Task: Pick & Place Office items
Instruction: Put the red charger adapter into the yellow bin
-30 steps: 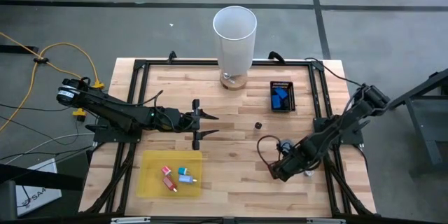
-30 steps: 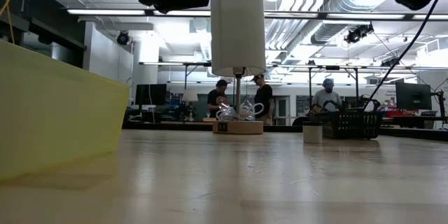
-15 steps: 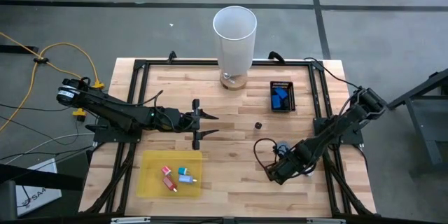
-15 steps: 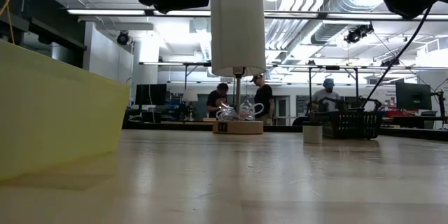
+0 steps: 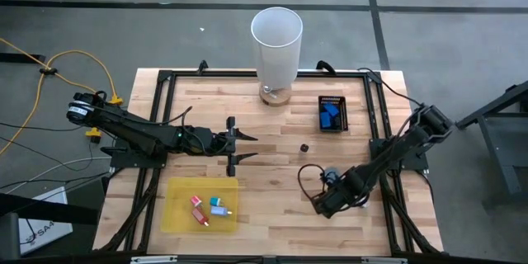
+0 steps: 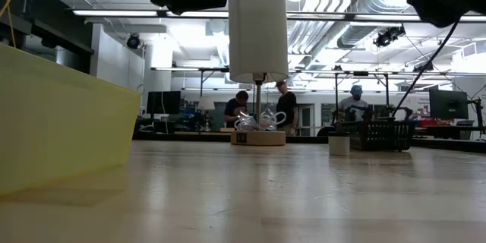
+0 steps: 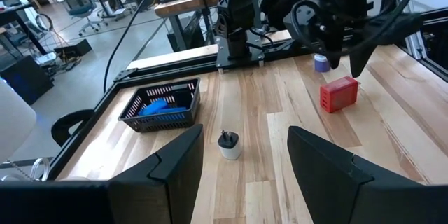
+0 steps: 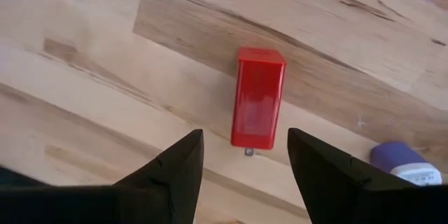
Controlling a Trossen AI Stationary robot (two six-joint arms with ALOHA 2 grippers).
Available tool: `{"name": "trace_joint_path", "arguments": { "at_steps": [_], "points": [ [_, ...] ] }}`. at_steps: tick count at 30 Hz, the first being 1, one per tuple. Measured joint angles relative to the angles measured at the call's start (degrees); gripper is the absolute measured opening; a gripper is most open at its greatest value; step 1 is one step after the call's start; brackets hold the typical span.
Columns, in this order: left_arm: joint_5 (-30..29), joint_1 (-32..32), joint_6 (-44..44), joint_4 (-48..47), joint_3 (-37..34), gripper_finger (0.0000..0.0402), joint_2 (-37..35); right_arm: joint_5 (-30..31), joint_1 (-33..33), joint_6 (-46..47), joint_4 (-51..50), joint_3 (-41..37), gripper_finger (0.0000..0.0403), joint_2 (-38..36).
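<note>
Wooden butcher-block desk fills the overhead view, framed by black rails, with both dark arms reaching in from its sides. At the far edge stands a tall white cylinder on a small wooden base. A yellow bin stands at the near left, carrying three small office items: a red piece, a pink piece and a teal piece with a pale one just beside it. A small black tray sits toward the far right and holds blue pieces. The left claw hovers over the middle of the desk, its two fingers spread apart with nothing between them. The right claw hangs low over the near right part of the desk, fingers apart, pointing down at a red block that lies flat on the wood between and just beyond the fingertips, untouched. Near that block lies a small purple-blue cylinder with a whitish end. A tiny dark-topped whitish round piece stands alone on the wood between the tray and the right claw
</note>
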Motion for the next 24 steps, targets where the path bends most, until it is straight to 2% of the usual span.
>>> {"name": "trace_joint_path", "arguments": {
  "at_steps": [24],
  "points": [
    [0.3,0.0,0.0,0.0,0.0,0.0199,0.0,3.3,0.6,-0.2,0.1,0.0,0.0194,4.2]
  ]
}}
